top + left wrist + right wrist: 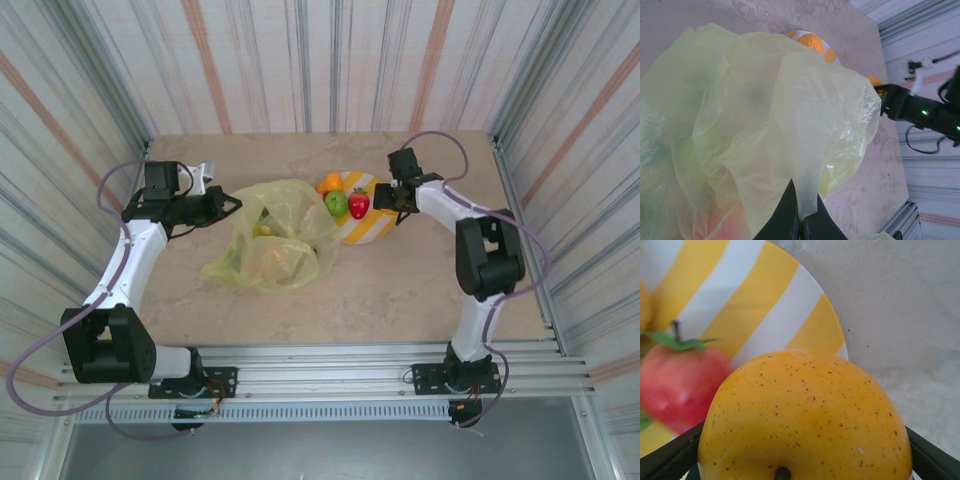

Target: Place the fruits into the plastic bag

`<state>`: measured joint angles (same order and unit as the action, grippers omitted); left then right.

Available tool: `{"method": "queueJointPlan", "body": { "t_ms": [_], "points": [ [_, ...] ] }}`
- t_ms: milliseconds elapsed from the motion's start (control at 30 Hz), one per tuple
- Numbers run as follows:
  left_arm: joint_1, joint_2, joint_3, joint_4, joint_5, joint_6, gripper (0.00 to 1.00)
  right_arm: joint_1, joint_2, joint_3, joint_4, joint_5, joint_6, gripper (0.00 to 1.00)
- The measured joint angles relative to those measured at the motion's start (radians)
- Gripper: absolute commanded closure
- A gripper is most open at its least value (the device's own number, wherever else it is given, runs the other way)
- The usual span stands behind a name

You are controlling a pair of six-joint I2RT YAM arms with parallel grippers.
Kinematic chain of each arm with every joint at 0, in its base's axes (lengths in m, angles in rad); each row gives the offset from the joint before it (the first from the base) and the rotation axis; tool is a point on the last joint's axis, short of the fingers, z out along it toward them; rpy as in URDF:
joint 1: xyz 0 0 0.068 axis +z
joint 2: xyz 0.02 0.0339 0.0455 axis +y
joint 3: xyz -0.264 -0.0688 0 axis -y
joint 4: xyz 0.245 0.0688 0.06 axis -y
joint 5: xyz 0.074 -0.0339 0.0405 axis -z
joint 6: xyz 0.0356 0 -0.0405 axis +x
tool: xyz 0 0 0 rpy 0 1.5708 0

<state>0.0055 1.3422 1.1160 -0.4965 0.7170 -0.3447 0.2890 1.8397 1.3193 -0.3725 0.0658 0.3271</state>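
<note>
— What's hard to make out?
— Your left pincer (801,210) is pinched together on the plastic bag (272,240), which lies on the counter (420,290). The fruits (264,229) inside are blurs through the film.
— And the right?
— Your right pincer (393,204) clamps a speckled yellow fruit (805,410) above the striped plate (372,232).

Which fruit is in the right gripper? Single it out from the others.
The speckled yellow fruit, sitting between the fingers of the right gripper. The red fruit and the green fruit lie free on the plate.
</note>
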Motion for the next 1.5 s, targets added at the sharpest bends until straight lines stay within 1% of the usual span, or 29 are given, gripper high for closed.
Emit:
{"method": "queueJointPlan", "body": {
  "t_ms": [67, 133, 233, 333, 433, 600, 767, 967, 1100, 1267, 1500],
  "points": [
    [-0.001, 0.0, 0.0, 0.0, 0.001, -0.001, 1.0, 0.011, -0.124, -0.084, 0.026, -0.032, 0.001, 0.36],
    [-0.005, 0.0, 0.0, 0.0, 0.005, -0.001, 1.0, 0.042, -0.237, -0.159, 0.05, -0.069, 0.001, 0.37],
    [-0.015, 0.0, 0.0, 0.0, 0.01, -0.002, 1.0, 0.134, -0.374, -0.265, 0.098, -0.134, 0.001, 0.37],
    [-0.028, 0.0, 0.0, 0.0, 0.016, -0.004, 1.0, 0.24, -0.439, -0.353, 0.142, -0.198, 0.001, 0.37],
    [-0.036, 0.0, 0.0, 0.0, 0.017, -0.004, 1.0, 0.326, -0.445, -0.41, 0.179, -0.247, 0.001, 0.38],
    [-0.045, 0.0, 0.0, 0.0, 0.018, -0.004, 1.0, 0.4, -0.399, -0.426, 0.248, -0.288, 0.002, 0.39],
    [-0.059, 0.0, 0.0, 0.0, 0.019, -0.004, 1.0, 0.451, -0.3, -0.416, 0.324, -0.316, 0.003, 0.4],
    [-0.07, 0.0, 0.0, 0.0, 0.02, -0.004, 1.0, 0.496, -0.148, -0.32, 0.393, -0.338, 0.013, 0.42],
    [-0.076, -0.002, 0.0, 0.0, 0.023, -0.004, 1.0, 0.509, -0.063, -0.233, 0.469, -0.343, 0.055, 0.42],
    [-0.084, -0.007, 0.0, 0.0, 0.023, -0.004, 1.0, 0.522, 0.013, -0.155, 0.547, -0.286, 0.122, 0.4],
    [-0.086, -0.008, 0.0, 0.0, 0.026, -0.004, 1.0, 0.571, 0.122, -0.035, 0.583, -0.133, 0.209, 0.38]
  ]
}}
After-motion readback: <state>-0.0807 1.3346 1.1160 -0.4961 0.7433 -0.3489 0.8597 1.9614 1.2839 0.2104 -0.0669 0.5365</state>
